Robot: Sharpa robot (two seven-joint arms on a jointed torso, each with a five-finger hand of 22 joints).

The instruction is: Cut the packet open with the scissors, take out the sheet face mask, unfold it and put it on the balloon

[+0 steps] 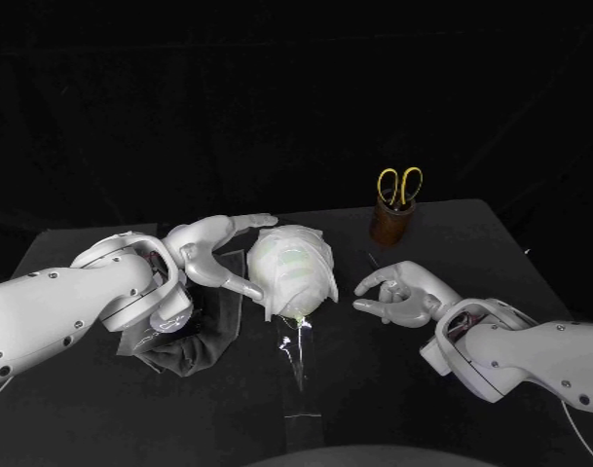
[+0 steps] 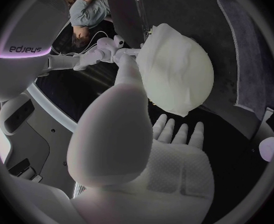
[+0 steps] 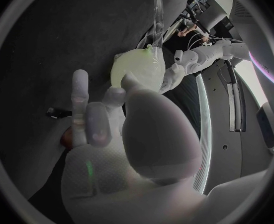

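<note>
The pale green balloon (image 1: 293, 274) stands on a thin stem at the table's middle, and the white sheet mask (image 1: 296, 255) is draped over its top and front. My left hand (image 1: 220, 255) is at the balloon's left side with its fingers spread. One finger reaches over the top and another touches the mask's left edge. The left wrist view has the masked balloon (image 2: 174, 69) just past that hand (image 2: 143, 149). My right hand (image 1: 401, 295) hovers a little right of the balloon, loosely curled, holding nothing. The yellow-handled scissors (image 1: 398, 185) stand in a brown holder (image 1: 393, 224).
A crumpled dark packet (image 1: 184, 342) lies on the table under my left forearm. The balloon's stem and base (image 1: 296, 375) run toward the front edge. The holder with the scissors stands at the back right.
</note>
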